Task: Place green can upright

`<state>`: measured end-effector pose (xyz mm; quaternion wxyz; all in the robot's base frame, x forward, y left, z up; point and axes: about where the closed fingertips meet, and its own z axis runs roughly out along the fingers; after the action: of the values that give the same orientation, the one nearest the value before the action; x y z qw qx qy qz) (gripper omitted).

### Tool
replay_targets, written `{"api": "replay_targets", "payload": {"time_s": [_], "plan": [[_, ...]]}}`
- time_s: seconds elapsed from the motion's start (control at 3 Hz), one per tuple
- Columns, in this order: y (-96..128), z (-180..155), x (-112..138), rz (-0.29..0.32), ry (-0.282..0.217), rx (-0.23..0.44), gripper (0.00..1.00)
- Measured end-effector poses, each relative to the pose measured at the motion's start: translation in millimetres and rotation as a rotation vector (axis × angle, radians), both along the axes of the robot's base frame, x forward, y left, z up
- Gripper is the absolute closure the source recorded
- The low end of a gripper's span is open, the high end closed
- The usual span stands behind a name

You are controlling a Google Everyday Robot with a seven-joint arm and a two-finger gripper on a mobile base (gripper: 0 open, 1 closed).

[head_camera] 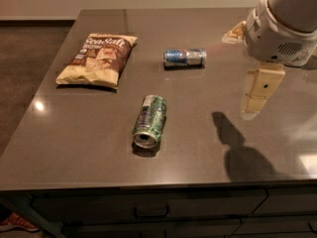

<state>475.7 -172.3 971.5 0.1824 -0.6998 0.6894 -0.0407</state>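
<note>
The green can (150,121) lies on its side in the middle of the dark table (89,148). Its open silver top faces the front edge, and a white label patch shows on its upper side. My gripper (252,105) hangs from the white arm (280,26) at the right. It is above the table, well to the right of the can and apart from it, and holds nothing. Its shadow falls on the table in front of it.
A blue-and-silver can (184,57) lies on its side behind the green can. A sea salt chip bag (98,58) lies flat at the back left. Drawers (148,209) run below the table's front edge.
</note>
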Motion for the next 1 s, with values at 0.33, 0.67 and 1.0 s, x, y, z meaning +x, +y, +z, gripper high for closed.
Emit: {"api": "replay_targets", "payload": {"time_s": [0.33, 0.67, 1.0], "plan": [[28.4, -5.2, 13.4, 0.15, -0.032, 0.005, 0.0], [66.5, -12.5, 20.7, 0.403, -0.062, -0.015, 0.0], [86.2, -18.9, 21.3, 0.576, -0.068, -0.042, 0.0]]}}
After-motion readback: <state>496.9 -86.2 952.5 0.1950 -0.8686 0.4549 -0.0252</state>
